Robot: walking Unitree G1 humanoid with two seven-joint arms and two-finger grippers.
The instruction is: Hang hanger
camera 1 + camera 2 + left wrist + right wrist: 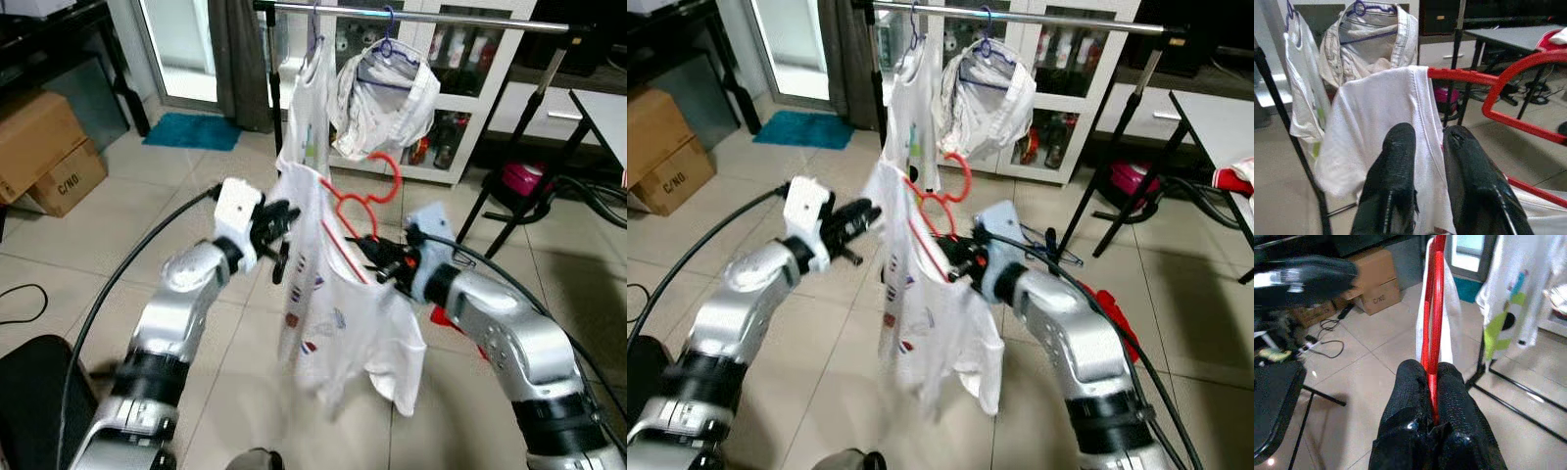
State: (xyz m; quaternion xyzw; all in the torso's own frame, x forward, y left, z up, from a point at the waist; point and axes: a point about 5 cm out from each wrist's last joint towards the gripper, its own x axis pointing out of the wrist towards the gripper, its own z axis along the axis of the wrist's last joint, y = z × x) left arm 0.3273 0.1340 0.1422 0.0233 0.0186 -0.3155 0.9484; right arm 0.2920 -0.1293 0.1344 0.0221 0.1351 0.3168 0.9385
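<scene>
A red hanger (345, 209) carries a white printed t-shirt (343, 318) and is held in the air between my two arms, below the metal clothes rail (441, 17). My right gripper (377, 257) is shut on the hanger's red bar (1434, 308), seen edge-on in the right wrist view. At the shirt's left shoulder, my left gripper (284, 235) is slightly open, with no cloth held between its fingers (1396, 161). The hanger's hook (389, 176) points up and sits well below the rail.
On the rail hang a white printed shirt (306, 108) and a crumpled pale shirt (384, 93). The rack's black legs (505, 201) spread to the right. Cardboard boxes (44, 147) and a blue mat (193, 130) lie on the left, with a glass-door cabinet (470, 69) behind.
</scene>
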